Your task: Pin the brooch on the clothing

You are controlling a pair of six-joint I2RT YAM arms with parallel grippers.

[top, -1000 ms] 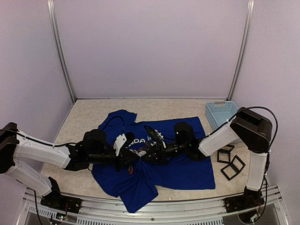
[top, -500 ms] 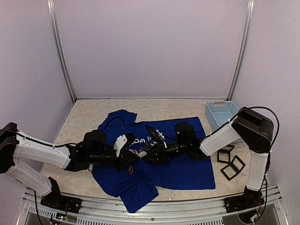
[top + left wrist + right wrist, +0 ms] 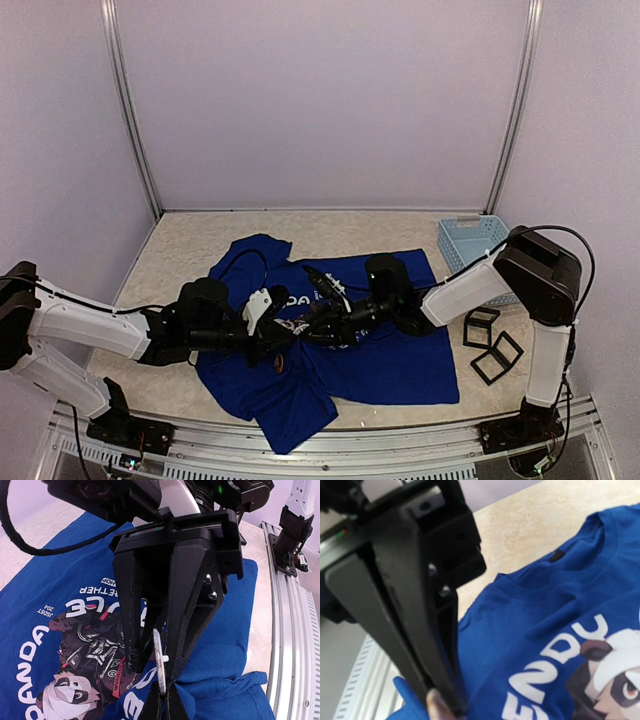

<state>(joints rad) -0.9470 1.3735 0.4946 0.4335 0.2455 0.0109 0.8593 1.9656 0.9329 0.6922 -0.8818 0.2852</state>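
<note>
Center-frame, both arms lie low across the T-shirt [image 3: 400, 362]. Only the left wrist view shows the left tool [image 3: 165, 698] clenched on the brooch. Whether the right tool [image 3: 443, 700] grips anything, I cannot tell.

White arms [image 3: 85, 328], black, seemingly ribbed tool [image 3: 164, 700].

You're looking at a robot test cell in a lab, not a home. Plain pale wall panels [image 3: 320, 100] held by metal posts [image 3: 128, 110] box in a beige tabletop [image 3: 330, 232]. A ribbed aluminium rail [image 3: 300, 465] runs along the near edge, where the left arm [image 3: 85, 325] and right arm [image 3: 470, 290] are bolted down.
</note>
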